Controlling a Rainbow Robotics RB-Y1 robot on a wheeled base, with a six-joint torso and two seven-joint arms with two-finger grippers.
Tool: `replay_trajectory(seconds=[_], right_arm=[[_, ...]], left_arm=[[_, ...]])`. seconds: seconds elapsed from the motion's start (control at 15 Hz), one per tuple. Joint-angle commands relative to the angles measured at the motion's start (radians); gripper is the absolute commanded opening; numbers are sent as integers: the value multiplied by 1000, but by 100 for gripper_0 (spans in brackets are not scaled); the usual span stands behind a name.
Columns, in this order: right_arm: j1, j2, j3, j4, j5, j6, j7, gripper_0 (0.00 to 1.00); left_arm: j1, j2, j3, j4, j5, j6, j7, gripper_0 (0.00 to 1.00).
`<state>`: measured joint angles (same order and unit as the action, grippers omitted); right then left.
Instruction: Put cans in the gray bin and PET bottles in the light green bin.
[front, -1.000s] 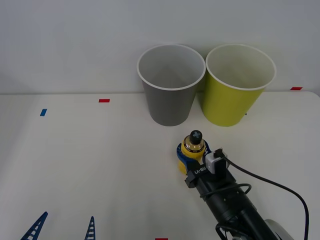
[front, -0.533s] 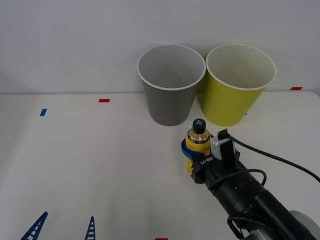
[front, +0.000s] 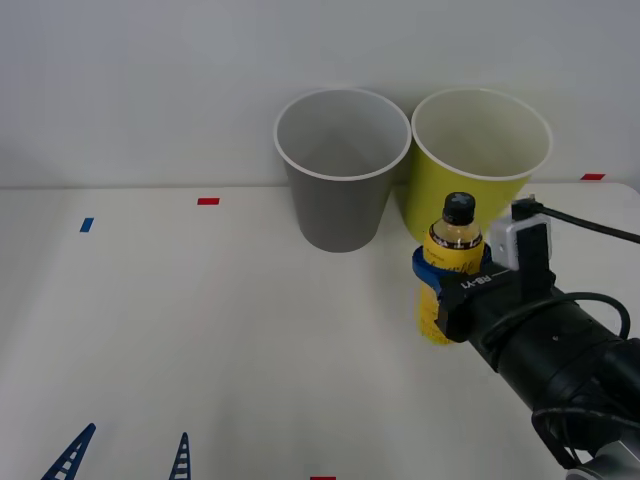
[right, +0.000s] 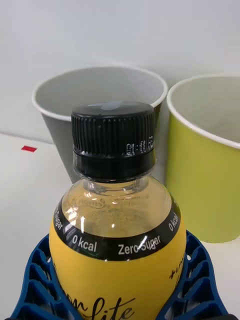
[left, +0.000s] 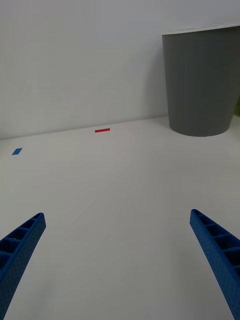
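In the front view, the PET bottle (front: 451, 262) is clamped upright in the right end effector (front: 440, 285), raised in front of the light green bin (front: 478, 170); the gray bin (front: 341, 168) stands beside it. The left end effector (front: 125, 455) is parked low over the desk (front: 180, 320), spread wide and empty.

In the right wrist view, the bottle is held short of the green bin's rim. Both bins look empty, so the drop is judged outstanding.

In the left wrist view, bare desk is seen between the parted fingers (left: 20, 245).
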<state>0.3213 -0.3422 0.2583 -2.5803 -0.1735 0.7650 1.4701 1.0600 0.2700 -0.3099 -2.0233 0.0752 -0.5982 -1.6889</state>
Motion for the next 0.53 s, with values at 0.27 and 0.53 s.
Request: replay_trajectory(seconds=[0.27, 0.53], right_arm=[[-77, -14, -106, -38, -3, 106, -114, 4], [-240, 23, -220, -38, -57, 229, -113, 4]], left_arm=[[0, 0, 0, 0, 0, 0, 0, 100], [0, 0, 0, 0, 0, 0, 0, 100]])
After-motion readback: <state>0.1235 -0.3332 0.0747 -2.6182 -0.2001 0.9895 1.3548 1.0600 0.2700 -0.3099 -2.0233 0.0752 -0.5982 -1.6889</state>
